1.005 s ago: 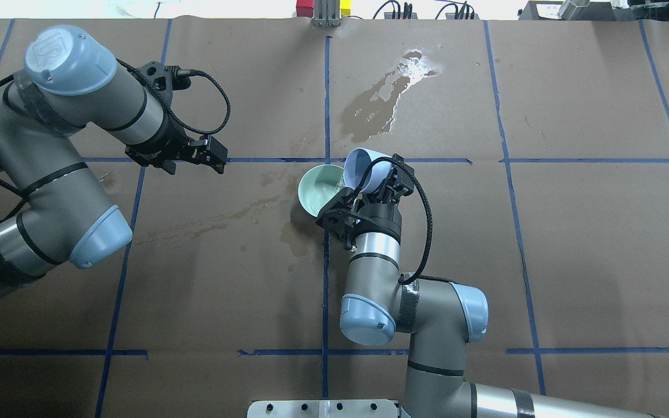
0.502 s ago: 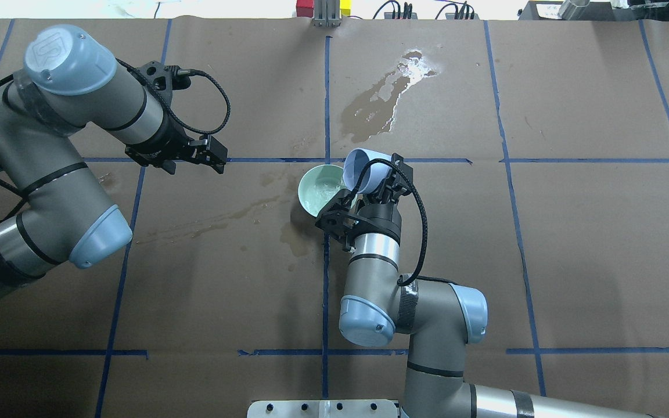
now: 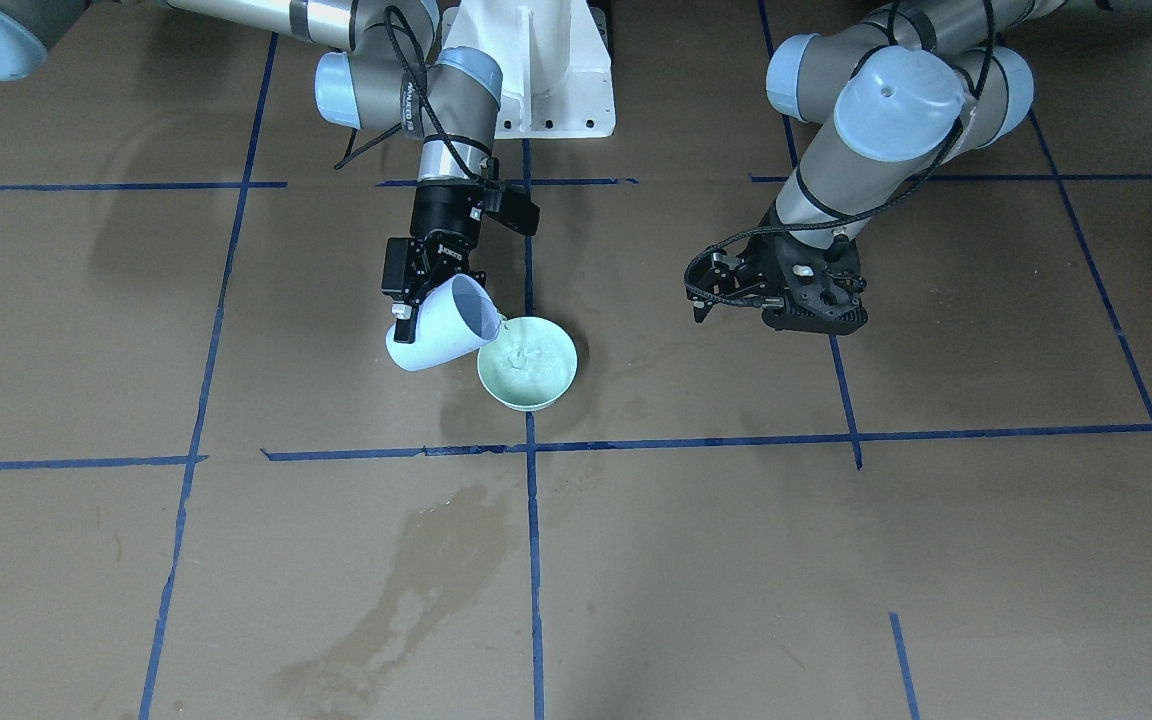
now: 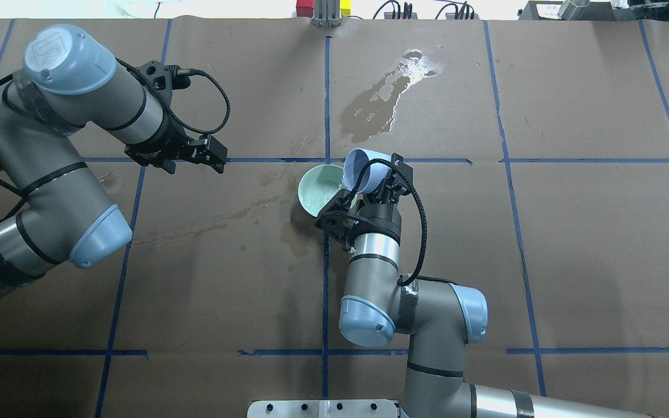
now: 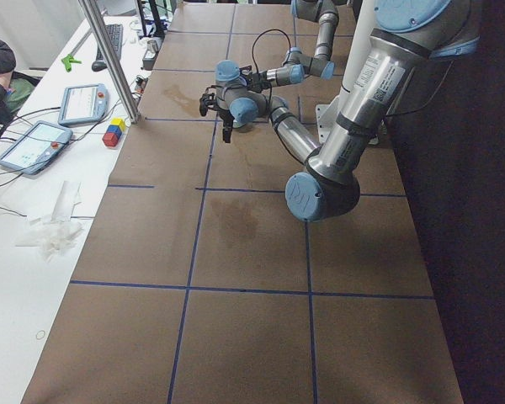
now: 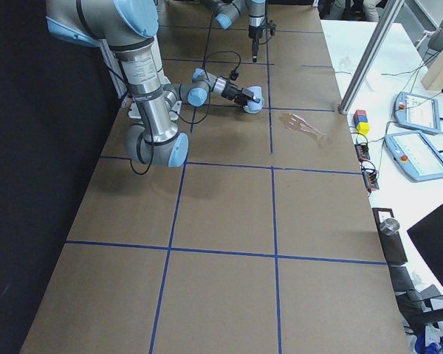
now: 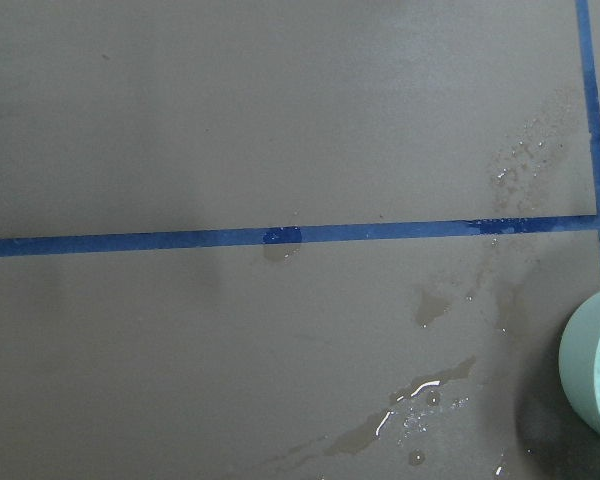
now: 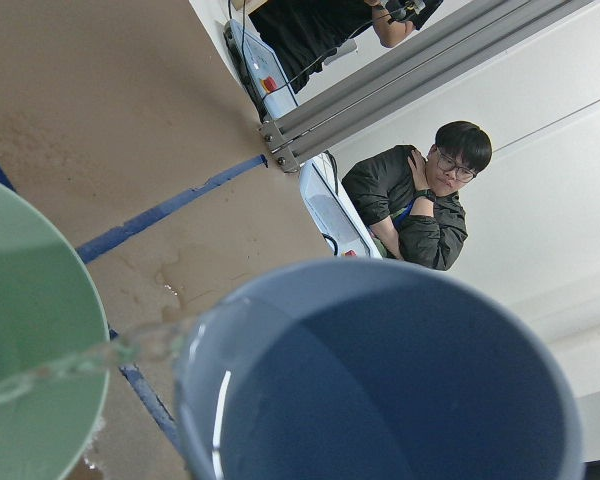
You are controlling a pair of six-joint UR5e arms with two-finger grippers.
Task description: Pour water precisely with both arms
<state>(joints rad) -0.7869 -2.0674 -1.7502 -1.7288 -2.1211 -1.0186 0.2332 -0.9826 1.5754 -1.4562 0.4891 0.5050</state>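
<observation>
Right gripper is clamped on the pale blue plastic cup and holds it tipped steeply, mouth down toward the mint-green round bowl standing on the brown paper table cover. Left gripper hangs well apart to the side over bare paper, with nothing in it that I can see. Its fingers stand fully open.

The water leaves the cup's lip as a thin clear thread and lands inside the bowl, where a glossy pool has gathered.

My worry is the margin. The lip sits just over the bowl's near rim, not over its middle. A slower tilt could let the thread cling and run down the cup's wall onto the paper. A quicker tilt could throw it past the bowl. Nothing steadies the bowl either, so a brush from the cup might shove it. Dark wet stains already mark the paper.

From overhead the cup hides the stream entirely. The right wrist camera shows the stream, and also a sheen of water left inside the cup. The left wrist camera shows only the bowl's edge, with droplets and a small shining puddle near it.
</observation>
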